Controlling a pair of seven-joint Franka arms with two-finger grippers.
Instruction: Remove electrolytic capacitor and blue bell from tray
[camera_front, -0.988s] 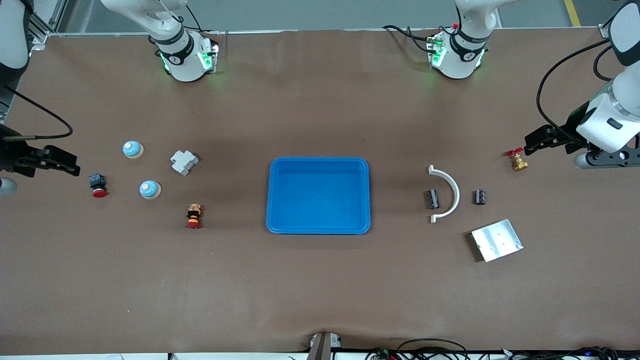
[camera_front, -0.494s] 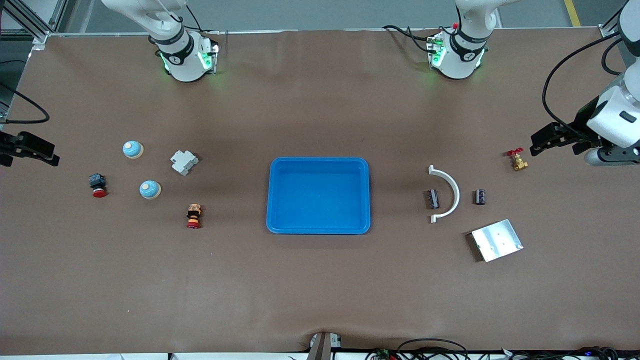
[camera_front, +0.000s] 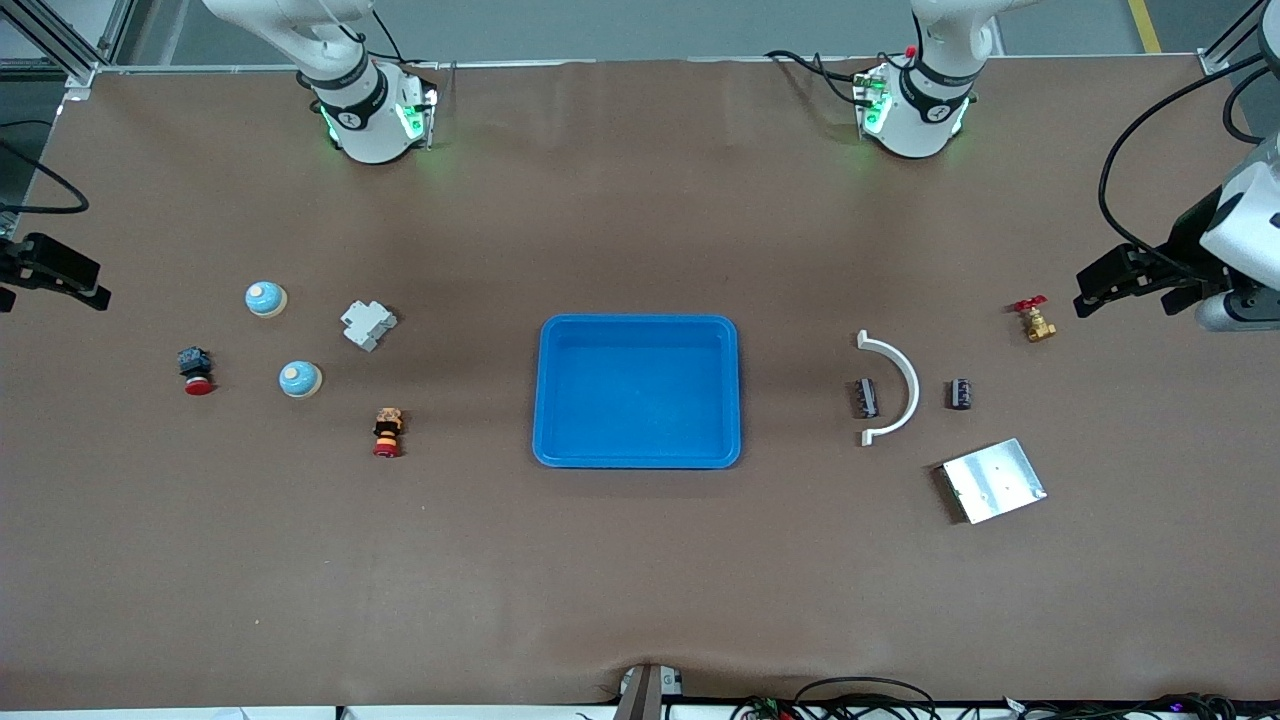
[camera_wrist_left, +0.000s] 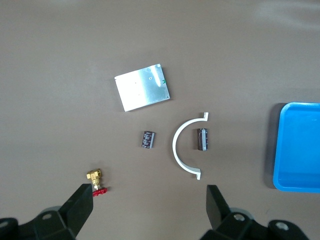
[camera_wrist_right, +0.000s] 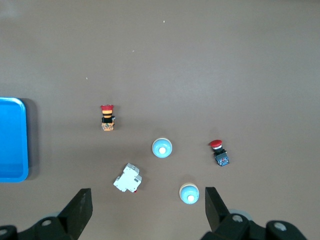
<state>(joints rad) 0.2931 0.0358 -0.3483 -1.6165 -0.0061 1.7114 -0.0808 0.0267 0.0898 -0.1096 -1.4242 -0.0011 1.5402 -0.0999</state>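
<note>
Two blue dome bells sit toward the right arm's end: one (camera_front: 266, 298), the other (camera_front: 299, 379) nearer the camera; both show in the right wrist view (camera_wrist_right: 162, 147) (camera_wrist_right: 189, 192). Two black capacitors lie toward the left arm's end: one (camera_front: 960, 393) (camera_wrist_left: 147, 139) outside a white arc (camera_front: 912, 385), one (camera_front: 866, 397) (camera_wrist_left: 202, 139) inside it. My left gripper (camera_front: 1088, 290) (camera_wrist_left: 148, 195) is open and empty, up over the table beside the brass valve. My right gripper (camera_front: 95, 285) (camera_wrist_right: 147, 197) is open and empty, over the table's end beside the bells.
A blue tray (camera_front: 545, 390) sits mid-table. A brass valve with a red handle (camera_front: 1035, 320), a metal plate (camera_front: 993, 480), a white breaker (camera_front: 368, 324), a red push button (camera_front: 196, 370) and a stacked red-orange button (camera_front: 387, 432) lie around.
Both grippers have drawn outward toward their own ends of the table, the right one also away from the red push button. Nothing on the table has moved.
</note>
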